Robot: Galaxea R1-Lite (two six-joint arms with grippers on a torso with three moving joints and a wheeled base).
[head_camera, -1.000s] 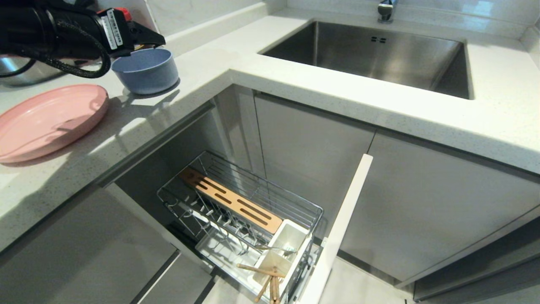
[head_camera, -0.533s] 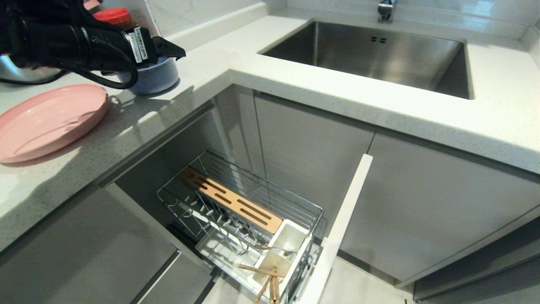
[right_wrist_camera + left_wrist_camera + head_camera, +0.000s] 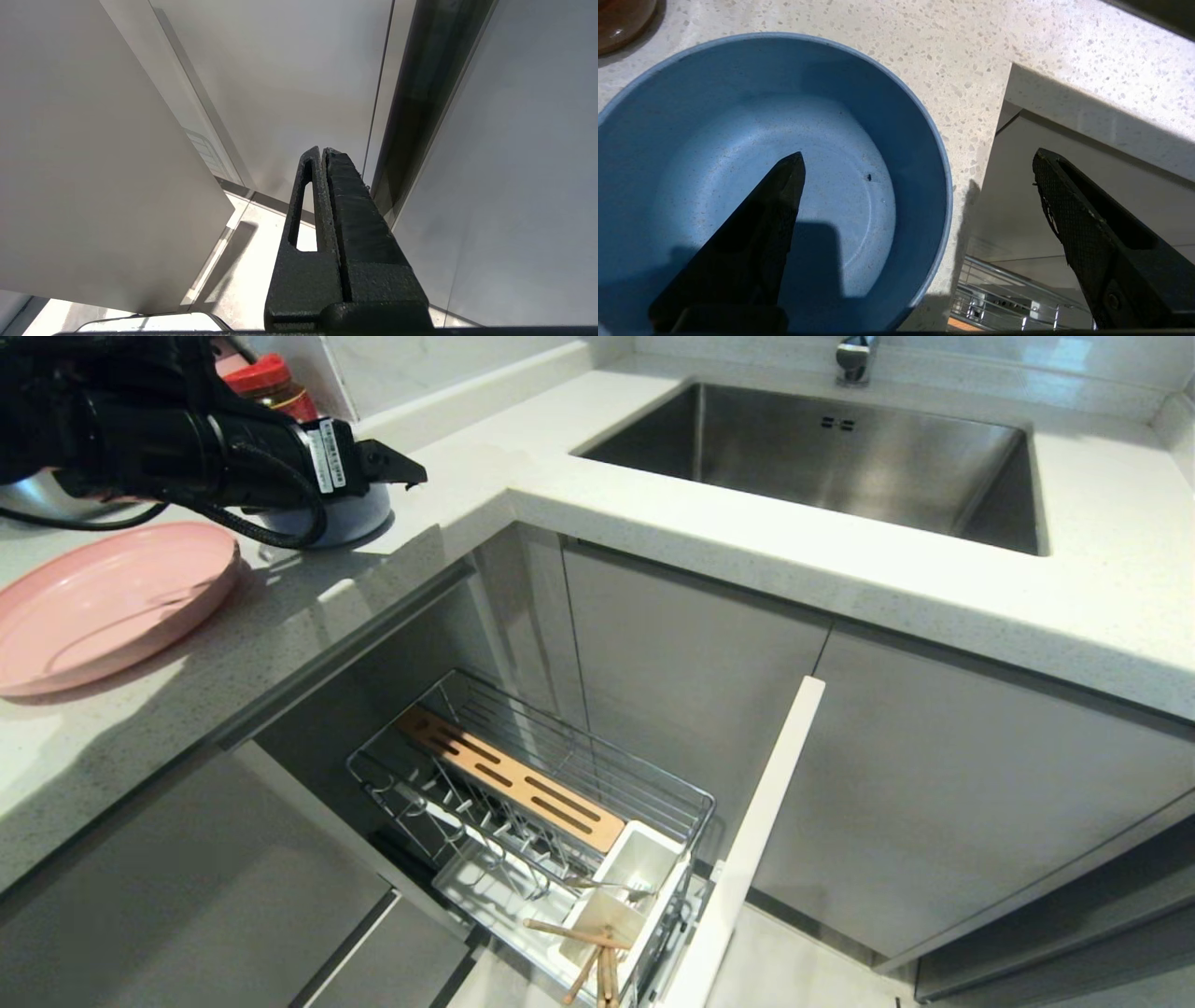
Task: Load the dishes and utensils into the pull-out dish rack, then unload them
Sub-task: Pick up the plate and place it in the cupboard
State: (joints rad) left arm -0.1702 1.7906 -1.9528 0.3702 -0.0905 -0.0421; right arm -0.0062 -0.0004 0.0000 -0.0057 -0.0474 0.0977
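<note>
My left gripper [image 3: 915, 186] hangs over the blue bowl [image 3: 738, 154] at the upper left of the head view, and its fingers [image 3: 770, 219] are spread wide: one is above the inside of the bowl, the other is outside the rim, over the edge of the tabletop [image 3: 971, 60]. They hold nothing. The pink plate [image 3: 103, 602] lies on the tabletop at the left edge of the frame, just beside the bowl. The pull-out dish rack [image 3: 532, 821] stands open at the lower centre, well apart from both dishes, with the chopsticks [image 3: 593, 957] in its front white cup and a silver utensil [image 3: 607, 887] in the cup behind.

I think the risk is in the closing. The bowl sits near the corner of the tabletop, so if the inner finger pushes the wall before the outer one meets it, the bowl can slide toward the edge and fall. A pinch on only the thin rim can also let the bowl tilt and slip during the lift.

There is a white label on my left wrist, but I cannot read its writing. My right gripper [image 3: 327, 158], with fingers pressed together, is parked low beside the cabinet fronts.
</note>
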